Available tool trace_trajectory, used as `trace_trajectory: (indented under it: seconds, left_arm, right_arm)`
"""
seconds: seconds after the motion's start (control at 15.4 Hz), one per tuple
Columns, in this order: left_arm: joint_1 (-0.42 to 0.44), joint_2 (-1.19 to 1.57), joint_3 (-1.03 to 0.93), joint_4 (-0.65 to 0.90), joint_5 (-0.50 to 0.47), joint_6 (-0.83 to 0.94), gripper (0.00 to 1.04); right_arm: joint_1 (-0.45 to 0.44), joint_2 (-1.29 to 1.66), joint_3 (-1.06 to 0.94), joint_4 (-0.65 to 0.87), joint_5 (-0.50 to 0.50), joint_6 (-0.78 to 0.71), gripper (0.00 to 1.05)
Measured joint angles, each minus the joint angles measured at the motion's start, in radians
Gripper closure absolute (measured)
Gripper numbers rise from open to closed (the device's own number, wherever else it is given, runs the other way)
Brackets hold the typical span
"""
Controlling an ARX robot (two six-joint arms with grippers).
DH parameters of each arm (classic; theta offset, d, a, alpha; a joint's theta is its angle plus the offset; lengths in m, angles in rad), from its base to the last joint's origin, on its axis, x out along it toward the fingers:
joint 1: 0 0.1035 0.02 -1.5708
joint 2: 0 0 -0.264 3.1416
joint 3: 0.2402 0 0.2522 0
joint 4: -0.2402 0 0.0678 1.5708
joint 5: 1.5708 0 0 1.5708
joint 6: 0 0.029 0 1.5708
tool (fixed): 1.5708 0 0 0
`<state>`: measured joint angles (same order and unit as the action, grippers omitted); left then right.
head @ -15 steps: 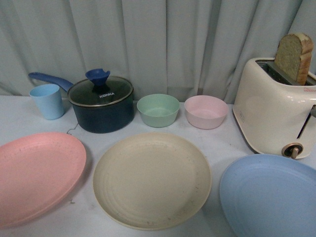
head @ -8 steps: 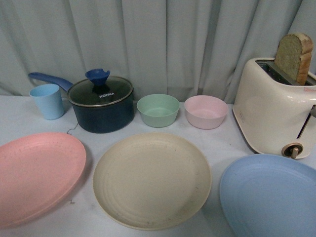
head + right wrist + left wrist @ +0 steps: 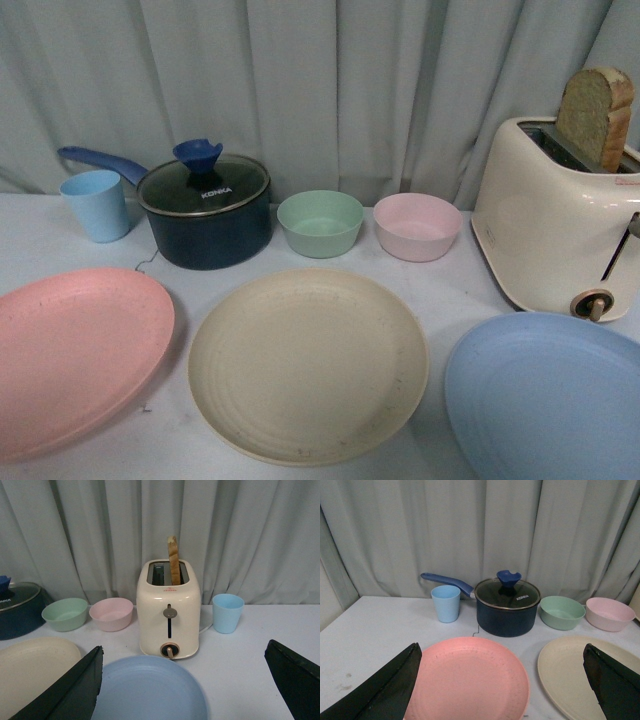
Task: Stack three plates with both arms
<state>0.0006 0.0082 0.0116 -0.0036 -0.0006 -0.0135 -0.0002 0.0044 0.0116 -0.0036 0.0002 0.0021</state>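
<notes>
1. So, the left pincer (image 3: 500, 647) is released: fingers spread wide with nothing gripped, and the pink plate (image 3: 470, 677) shows between them.
2. The right pincer (image 3: 185, 647) is the same, wide apart and empty, with the light blue plate (image 3: 150, 690) between its fingers.
3. In the front view, the pink plate is lower left, the cream plate (image 3: 308, 365) bottom centre and the light blue plate lower right. All lie flat on the bench (image 3: 455, 290), side by side, none stacked.
4. Across the middle of the frame are a blue cup (image 3: 95, 205), a dark pot (image 3: 207, 215), a green bowl (image 3: 320, 223) and a pink bowl (image 3: 417, 227). A toaster (image 3: 555, 225) holding bread (image 3: 596, 115) is at the right edge.
</notes>
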Motion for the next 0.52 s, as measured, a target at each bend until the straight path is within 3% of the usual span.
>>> trace_trajectory:
  seconds: [0.52]
  left_arm:
    - [0.0, 0.0, 0.0, 0.0, 0.0, 0.0, 0.07]
  right_arm:
    - [0.0, 0.0, 0.0, 0.0, 0.0, 0.0, 0.06]
